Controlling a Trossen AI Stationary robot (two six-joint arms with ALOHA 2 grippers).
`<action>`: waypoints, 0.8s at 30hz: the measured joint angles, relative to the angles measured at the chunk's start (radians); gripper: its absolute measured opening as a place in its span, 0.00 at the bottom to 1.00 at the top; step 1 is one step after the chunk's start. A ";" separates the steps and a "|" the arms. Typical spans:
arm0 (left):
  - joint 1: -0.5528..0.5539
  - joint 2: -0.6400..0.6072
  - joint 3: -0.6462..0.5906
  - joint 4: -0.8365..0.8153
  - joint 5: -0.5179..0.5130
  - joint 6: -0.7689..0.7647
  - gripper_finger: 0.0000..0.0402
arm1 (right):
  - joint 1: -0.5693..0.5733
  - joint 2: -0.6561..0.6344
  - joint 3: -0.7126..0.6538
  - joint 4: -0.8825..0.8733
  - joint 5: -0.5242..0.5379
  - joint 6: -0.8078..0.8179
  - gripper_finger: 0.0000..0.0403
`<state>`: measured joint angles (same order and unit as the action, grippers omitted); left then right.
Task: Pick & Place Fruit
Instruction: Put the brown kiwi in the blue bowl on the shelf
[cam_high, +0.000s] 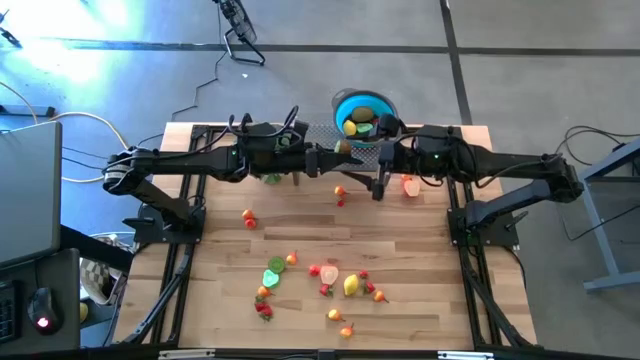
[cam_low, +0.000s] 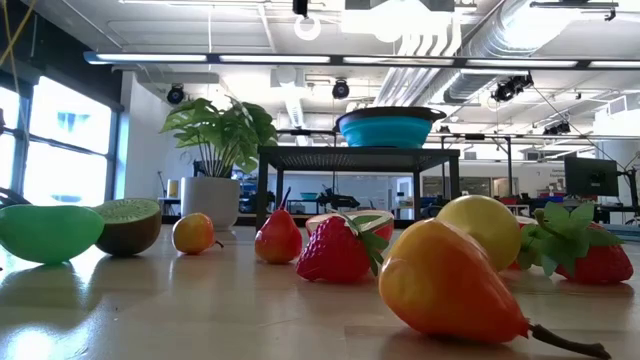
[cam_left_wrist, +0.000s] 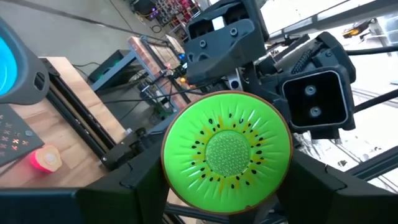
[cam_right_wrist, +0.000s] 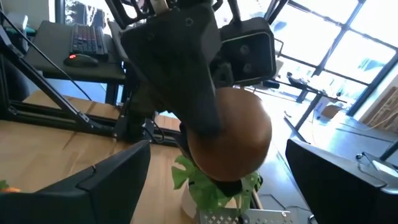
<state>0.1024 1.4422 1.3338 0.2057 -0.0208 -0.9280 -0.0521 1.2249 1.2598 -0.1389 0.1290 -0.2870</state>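
At the table's far edge, blue bowl (cam_high: 364, 104) holding fruit, left hand (cam_high: 335, 157) clamped on kiwi half (cam_left_wrist: 227, 151), right hand (cam_high: 368, 160) spread apart.

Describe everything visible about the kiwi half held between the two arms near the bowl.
The kiwi half is a toy with a smooth, plastic-looking surface: bright green cut face, paler round core ringed by black seeds, thin brown rim, and a domed brown back. It is off the table, cut face toward the left wrist camera, clamped between the left gripper fingers. The right gripper faces its brown back with fingers spread wide, apparently not touching it.
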 joint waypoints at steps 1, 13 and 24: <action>0.000 0.000 0.000 0.000 0.000 0.003 0.58 | 0.000 0.001 0.000 0.005 0.000 0.001 0.91; 0.000 0.000 0.000 0.000 0.017 0.015 0.58 | 0.000 0.002 0.000 0.020 -0.003 0.031 0.91; 0.000 0.000 0.000 0.001 0.018 0.007 0.58 | 0.000 0.002 0.000 0.082 0.002 -0.015 0.91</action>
<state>0.1028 1.4422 1.3338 0.2066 -0.0032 -0.9207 -0.0521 1.2270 1.2598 -0.0567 0.1306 -0.3017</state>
